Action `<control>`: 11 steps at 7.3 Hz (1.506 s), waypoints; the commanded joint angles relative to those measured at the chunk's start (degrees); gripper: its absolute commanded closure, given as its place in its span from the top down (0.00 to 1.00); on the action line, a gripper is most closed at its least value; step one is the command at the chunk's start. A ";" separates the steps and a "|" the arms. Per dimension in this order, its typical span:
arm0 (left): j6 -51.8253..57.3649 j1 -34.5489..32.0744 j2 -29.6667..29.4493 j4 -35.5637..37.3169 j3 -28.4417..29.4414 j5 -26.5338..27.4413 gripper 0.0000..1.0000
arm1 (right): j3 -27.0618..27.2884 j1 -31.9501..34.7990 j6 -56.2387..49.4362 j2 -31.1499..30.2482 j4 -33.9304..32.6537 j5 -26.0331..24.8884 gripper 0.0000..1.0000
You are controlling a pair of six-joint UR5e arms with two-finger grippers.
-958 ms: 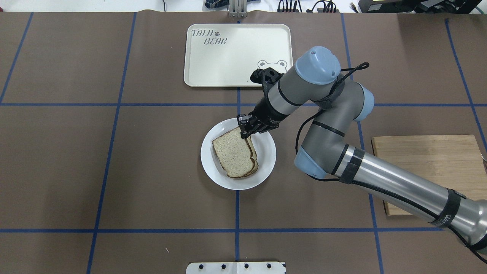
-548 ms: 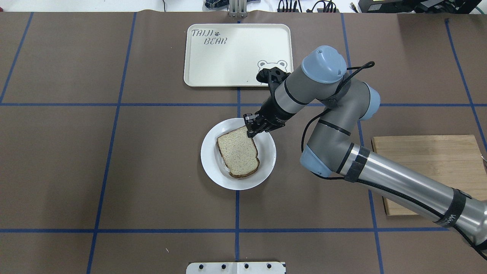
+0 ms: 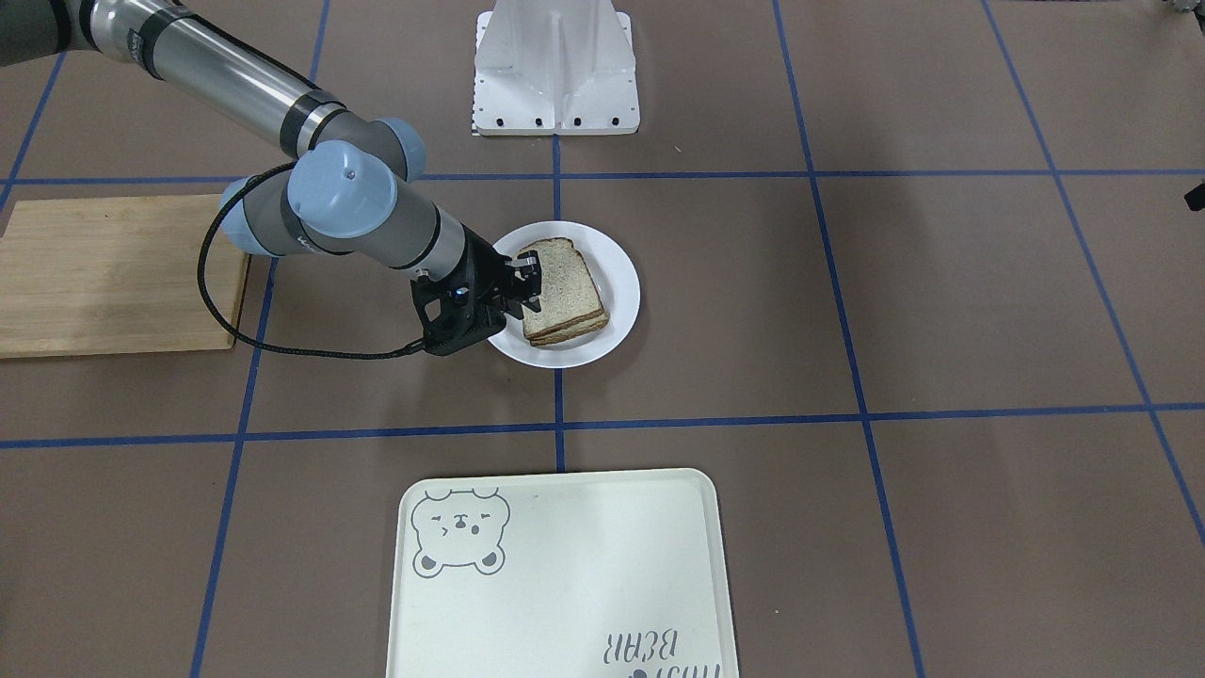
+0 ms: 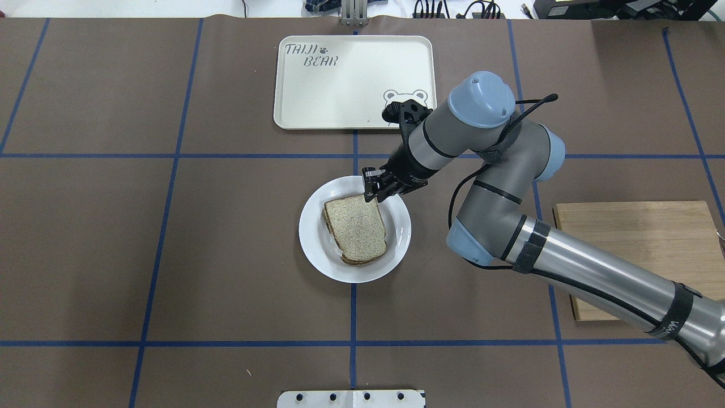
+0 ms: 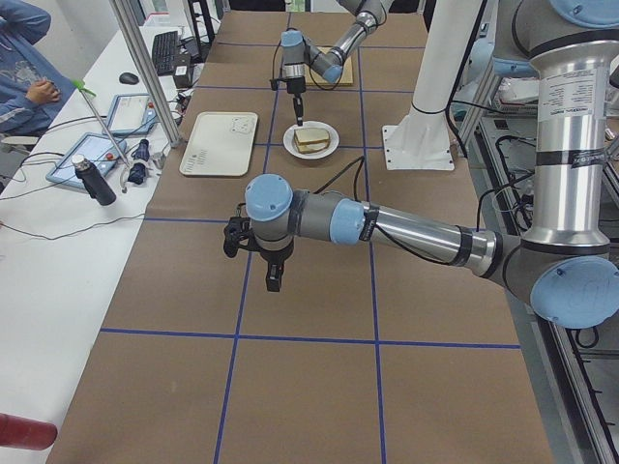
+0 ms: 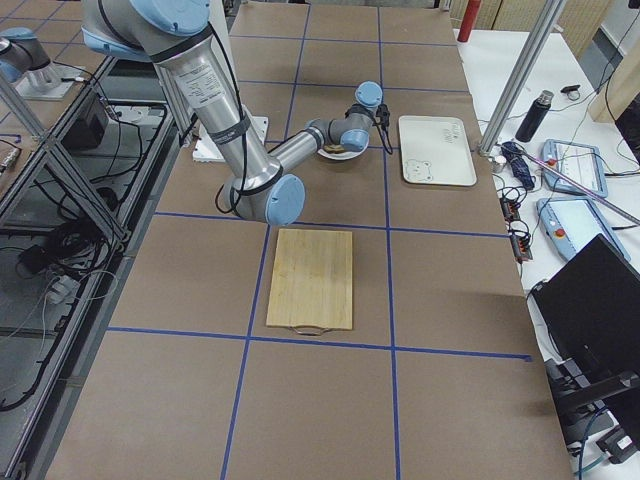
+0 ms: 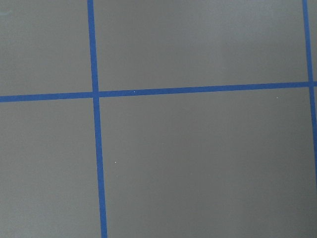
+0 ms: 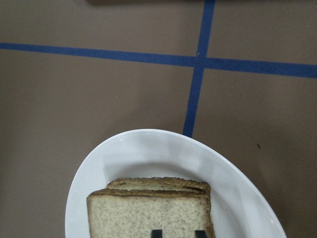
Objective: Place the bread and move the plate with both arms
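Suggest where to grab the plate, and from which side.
Pinch the plate by its wide bare rim, low from the sides: left claw on its left edge, right claw on its right. The bread covers the middle, but both side rims are free.

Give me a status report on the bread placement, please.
Right gripper open above bread corner. Bread flat on second slice, on plate. Left gripper far aside, state unclear. Nothing crowding plate.
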 commanded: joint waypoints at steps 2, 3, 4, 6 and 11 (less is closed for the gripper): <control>-15.36 3.76 -0.76 -8.28 0.21 -8.69 0.99 | 5.51 4.01 -0.19 -5.57 -0.41 0.41 1.00; -24.21 8.49 -0.85 -15.90 0.38 -8.46 0.98 | 6.31 7.77 -0.54 -9.26 -0.41 0.50 1.00; -35.44 14.11 -2.76 -24.67 1.17 -8.11 0.98 | 6.15 10.60 -2.38 -11.91 -0.58 0.59 1.00; -58.10 25.26 -10.21 -37.89 3.63 -2.18 0.98 | 5.62 18.32 -17.06 -16.14 -6.08 3.48 1.00; -97.89 53.23 -20.53 -60.30 7.75 29.09 0.97 | 5.53 26.96 -35.66 -20.90 -15.23 4.81 1.00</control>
